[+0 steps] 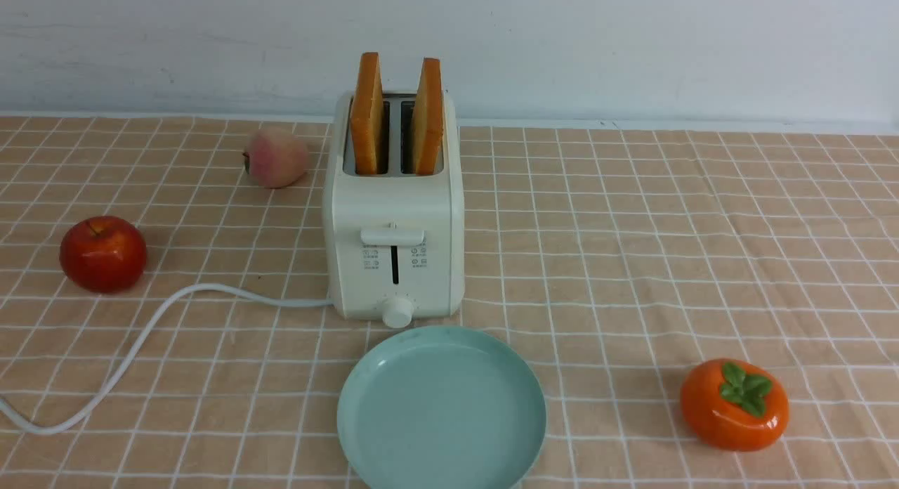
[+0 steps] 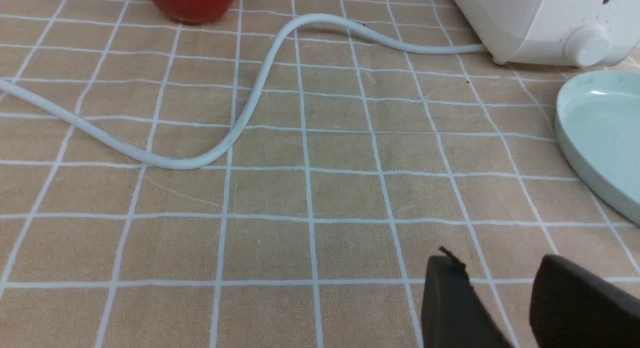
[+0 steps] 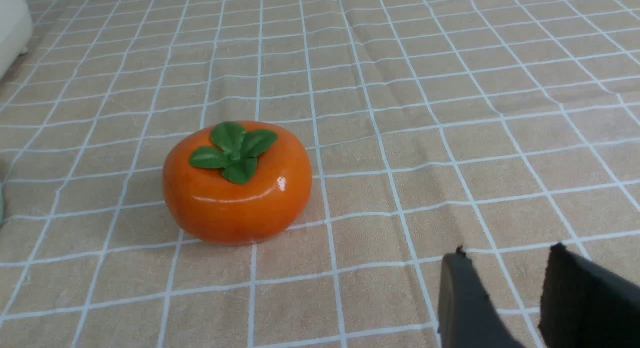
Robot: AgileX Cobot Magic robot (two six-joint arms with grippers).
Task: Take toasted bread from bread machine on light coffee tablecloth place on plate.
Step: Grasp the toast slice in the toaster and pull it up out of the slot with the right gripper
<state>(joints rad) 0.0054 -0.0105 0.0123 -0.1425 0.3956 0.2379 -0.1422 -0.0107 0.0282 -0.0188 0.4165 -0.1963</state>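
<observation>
Though mostly cut off from view, left claw and right claw both parted, empty.

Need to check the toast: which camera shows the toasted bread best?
The front view: both slices of toasted bread stand upright in the bread machine. The left wrist view shows only the machine's lower corner, the right wrist view a sliver of it; neither shows bread.

The tablecloth is carrying the bread machine centrally, the plate just nearer, apple and peach left, persimmon near right.
</observation>
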